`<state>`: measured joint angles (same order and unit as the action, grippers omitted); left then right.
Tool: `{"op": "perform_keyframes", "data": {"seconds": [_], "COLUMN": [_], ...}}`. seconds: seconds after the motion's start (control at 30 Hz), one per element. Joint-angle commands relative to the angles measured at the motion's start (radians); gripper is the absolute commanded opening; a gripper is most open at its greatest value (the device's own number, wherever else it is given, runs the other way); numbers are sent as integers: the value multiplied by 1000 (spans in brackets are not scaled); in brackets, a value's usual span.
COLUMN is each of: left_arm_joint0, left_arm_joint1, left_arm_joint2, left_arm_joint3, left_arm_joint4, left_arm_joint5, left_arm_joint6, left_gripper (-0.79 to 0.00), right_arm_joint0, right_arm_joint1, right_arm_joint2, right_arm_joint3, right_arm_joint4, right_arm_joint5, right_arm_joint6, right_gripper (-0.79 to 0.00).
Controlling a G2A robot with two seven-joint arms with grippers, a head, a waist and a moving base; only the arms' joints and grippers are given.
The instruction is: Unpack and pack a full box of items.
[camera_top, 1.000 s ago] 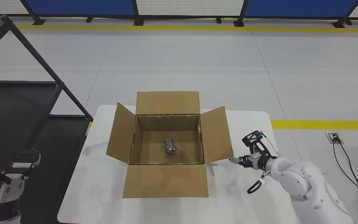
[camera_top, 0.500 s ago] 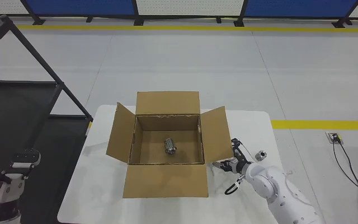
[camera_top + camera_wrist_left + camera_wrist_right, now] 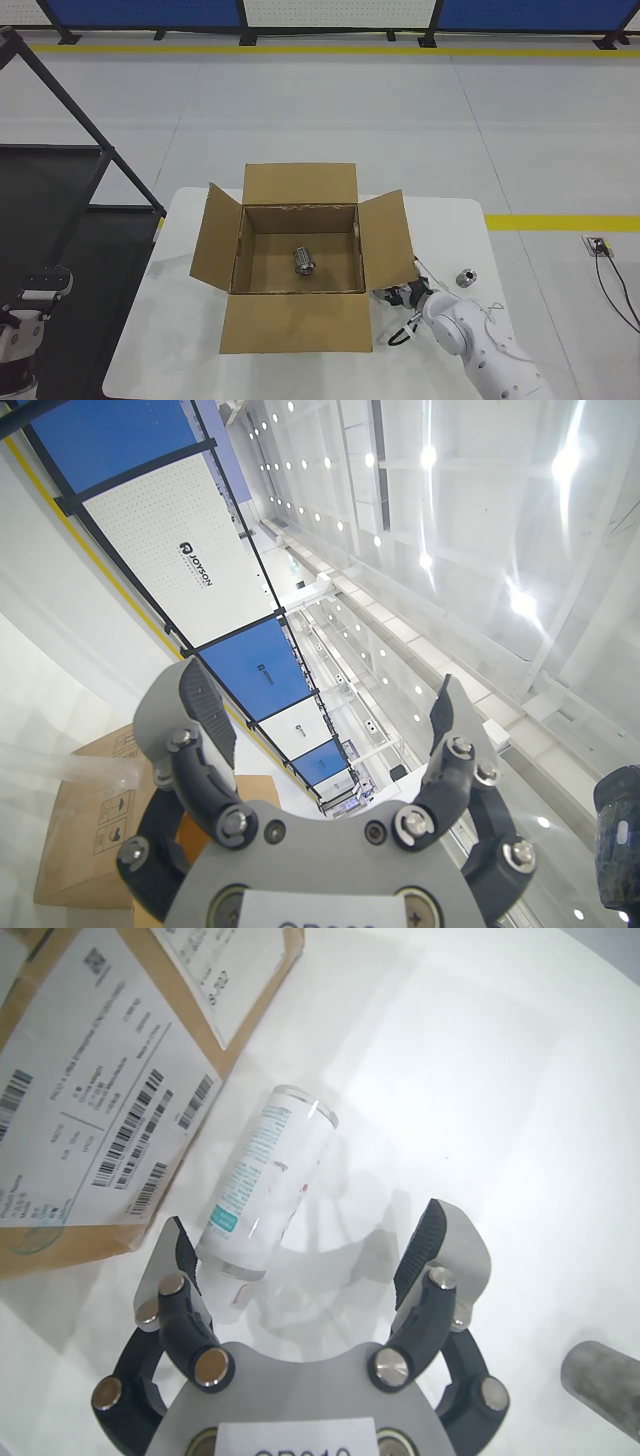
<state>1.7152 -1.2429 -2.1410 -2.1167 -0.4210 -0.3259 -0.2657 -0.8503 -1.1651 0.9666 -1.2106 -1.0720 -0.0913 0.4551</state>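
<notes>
The white bottle point(image 3: 270, 1188) is seen lying on its side on the table point(image 3: 440, 220), just beside the box point(image 3: 300, 320). The right gripper point(image 3: 306, 1230), brought in from farther right within the last second, is held spread around it. A grey cylinder point(image 3: 465, 277) is left behind, well apart. A grasp of the bottle is judged imminent.

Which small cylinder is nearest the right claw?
The white-labelled clear bottle lying ahead of the right claw, beside the brown cardboard box. The grey metal cylinders are farther: one on the white table, one inside the box.
</notes>
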Motion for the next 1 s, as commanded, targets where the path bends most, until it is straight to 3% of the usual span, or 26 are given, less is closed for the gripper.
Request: {"op": "perform_keyframes", "data": {"seconds": [0.0, 0.13, 0.33, 0.63, 0.67, 0.7, 0.73, 0.87, 0.93, 0.97], "left_arm_joint0": [0, 0, 0, 0, 0, 0, 0, 0, 0, 0], "left_arm_joint1": [0, 0, 0, 0, 0, 0, 0, 0, 0, 0], "left_arm_joint2": [0, 0, 0, 0, 0, 0, 0, 0, 0, 0], "left_arm_joint3": [0, 0, 0, 0, 0, 0, 0, 0, 0, 0], "left_arm_joint4": [0, 0, 0, 0, 0, 0, 0, 0, 0, 0], "left_arm_joint5": [0, 0, 0, 0, 0, 0, 0, 0, 0, 0], "left_arm_joint6": [0, 0, 0, 0, 0, 0, 0, 0, 0, 0], "left_gripper": [0, 0, 0, 0, 0, 0, 0, 0, 0, 0], "right_arm_joint0": [-3, -33, -69, -6, 3, 9, 16, 38, 45, 46], "right_arm_joint1": [-1, 6, 17, -15, -19, -22, -26, -38, -41, -43], "right_arm_joint2": [8, 47, 77, 14, 8, 3, -2, -17, -20, -21], "right_arm_joint3": [-6, -46, -106, -22, -9, 0, 9, 49, 60, 65], "right_arm_joint4": [-14, -35, -61, -81, -81, -83, -83, -81, -82, -82], "right_arm_joint5": [41, 82, 29, 49, 52, 55, 57, 45, 44, 42], "right_arm_joint6": [-1, -10, 38, 48, 48, 49, 48, 52, 51, 48], "right_gripper": [0, 0, 0, 0, -49, -302, -431, -705, -785, -785]}}
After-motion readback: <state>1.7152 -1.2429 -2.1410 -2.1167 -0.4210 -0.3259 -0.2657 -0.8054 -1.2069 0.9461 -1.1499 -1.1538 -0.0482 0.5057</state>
